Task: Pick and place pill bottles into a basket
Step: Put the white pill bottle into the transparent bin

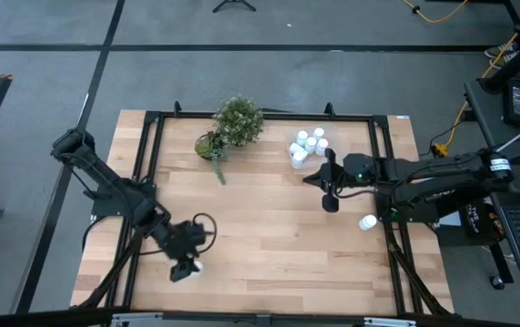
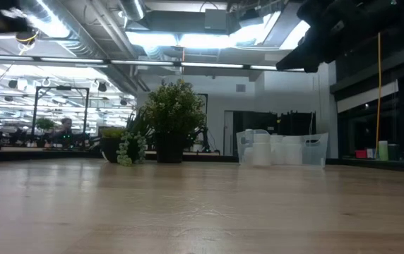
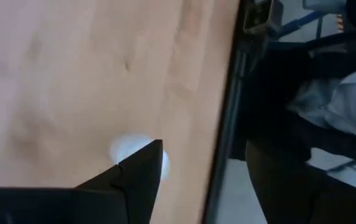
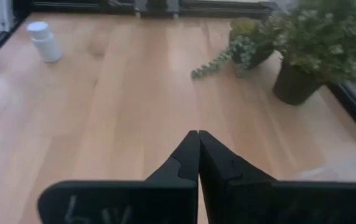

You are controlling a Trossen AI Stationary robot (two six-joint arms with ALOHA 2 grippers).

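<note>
High view: the basket (image 1: 295, 160) sits at 1 o'clock from the table's centre, holding a cluster of pill bottles (image 1: 307, 143), about five by my count, so most of the job looks done. One stray bottle (image 1: 367, 222) lies at 4 o'clock near the table frame, outside the basket. My right gripper (image 1: 330, 202) hangs at 3 o'clock between the basket and that stray bottle, empty. My left gripper (image 1: 183, 269) is at 8 o'clock, well above a second bottle (image 1: 197, 266). The potted plant (image 1: 238, 118) stands at 12 o'clock. Low view: the basket (image 2: 315, 149) shows beside the potted plant (image 2: 174, 116) at the far edge, white bottles packed inside it; neither gripper reaches the tabletop here. Left wrist view: one dark finger (image 3: 137, 177) overlaps a blurred white bottle (image 3: 128, 148) on the wood. My left jaws are about half open, not clamped on it. Right wrist view: my right gripper (image 4: 198, 155) has its fingers pressed together on nothing; an upright bottle (image 4: 44, 40) stands far off by the frame, the potted plant (image 4: 318, 43) on the other side. Judged remaining: at least two bottles are not yet in the basket, one of them below my left gripper.
</note>
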